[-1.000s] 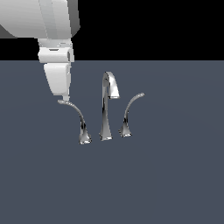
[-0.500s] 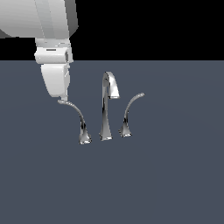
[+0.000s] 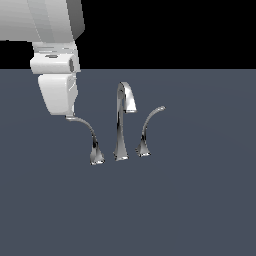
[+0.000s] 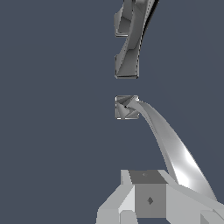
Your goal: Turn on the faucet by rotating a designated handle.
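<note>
Item: pincer (image 3: 70, 114), opening not discernible, sat at the flat tip of the handle (image 3: 86, 131) on the exterior view's left of the faucet (image 3: 121, 125); we judged a steady sideways push about its base best.

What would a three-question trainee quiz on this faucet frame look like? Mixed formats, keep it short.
1. True or false: the gripper is at the tip of the handle on the exterior view's left.
2. Multiple choice: the tall spout stands (A) between the two levers, (B) at the exterior view's far right, (C) behind the arm.
3. Fill in: the tip of the shorter lever sweeps ____.

Key: 1 true; 2 A; 3 upward.
</note>
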